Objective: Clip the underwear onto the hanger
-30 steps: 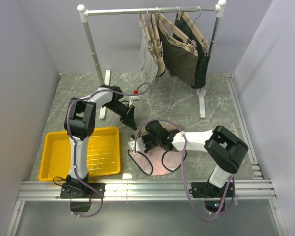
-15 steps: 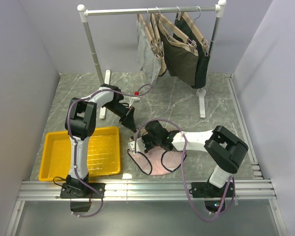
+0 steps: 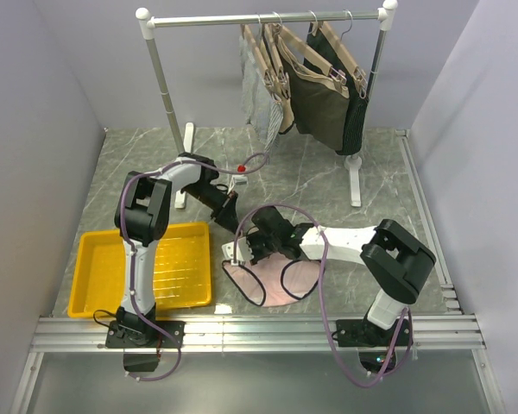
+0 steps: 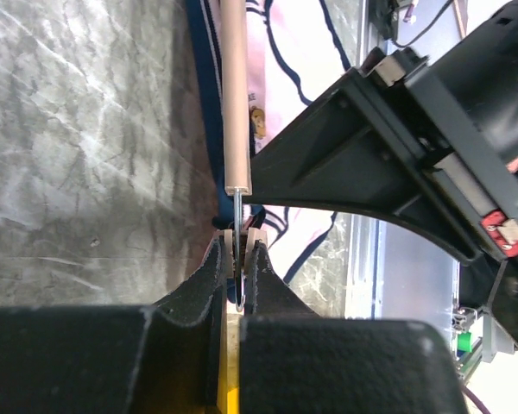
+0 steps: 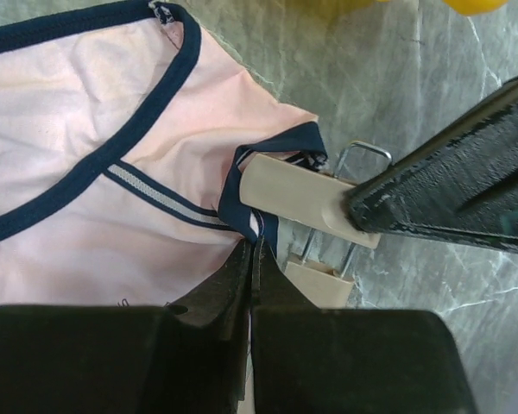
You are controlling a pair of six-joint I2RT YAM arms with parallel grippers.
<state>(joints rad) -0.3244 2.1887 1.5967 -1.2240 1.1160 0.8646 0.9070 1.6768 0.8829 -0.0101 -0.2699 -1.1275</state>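
top view: holding the hanger (image 3: pixel 231 241) low over the table (image 3: pixel 328 181) with the left gripper (image 3: pixel 228 216), right at the far edge of the underwear (image 3: pixel 276 280) spread flat near the front. reaching in from the right with the right gripper (image 3: pixel 244 250), touching that same edge. probably staged this way so as to steady with one arm and feed cloth with the other. yellow tray (image 3: pixel 95 250) and rack (image 3: pixel 268 17) well apart, not involved.

left wrist: clamped together on the wire hook (image 4: pixel 239 216), bar (image 4: pixel 234 95) running straight away over the pink cloth. gripping at the hook likely to stop the bar rolling and leave both ends free.

right wrist: pinched tight on the navy waistband (image 5: pixel 155 194), right against the tan clip (image 5: pixel 285 194) at the bar end, band corner bunched at the clip mouth. can't tell whether already bitten by the clip or just lying against it. holding this close likely to steer the edge in. risk: slipping out on release.
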